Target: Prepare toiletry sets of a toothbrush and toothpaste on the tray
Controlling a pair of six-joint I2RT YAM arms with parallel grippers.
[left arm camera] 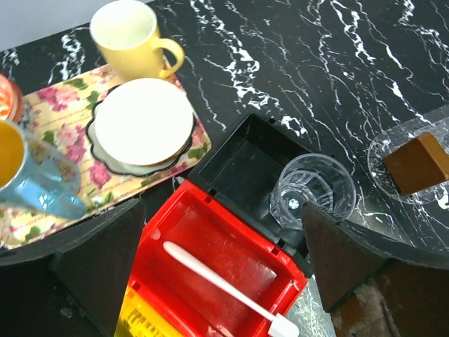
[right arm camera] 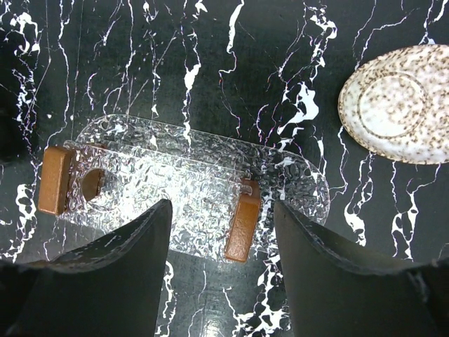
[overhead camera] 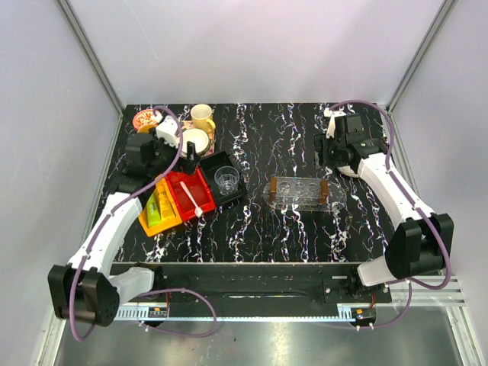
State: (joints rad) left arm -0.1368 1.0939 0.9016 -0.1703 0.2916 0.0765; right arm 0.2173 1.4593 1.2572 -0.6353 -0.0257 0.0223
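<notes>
White toothbrush [left arm camera: 224, 284] diagonal in red bin [left arm camera: 224, 242] beneath wide-spread left jaws; right jaws apart, empty, above clear tray [right arm camera: 302, 172].

The desk [overhead camera: 267, 137] carries three bins: a black bin [left arm camera: 242, 168], a red bin [left arm camera: 210, 242] and an orange bin [overhead camera: 146, 223]. There is one toothbrush [left arm camera: 224, 284], two toothpaste tubes (a lime green tube [overhead camera: 155, 212] and an orange-yellow tube [overhead camera: 165, 200]), one clear cup [left arm camera: 312, 191], one clear tray [right arm camera: 302, 168] and one rack [right arm camera: 140, 175]. One floral tray [left arm camera: 66, 95] bears one yellow mug [left arm camera: 130, 35], one blue cup [left arm camera: 35, 182] and one white plate [left arm camera: 144, 121]; there is also one speckled dish [right arm camera: 396, 105].
</notes>
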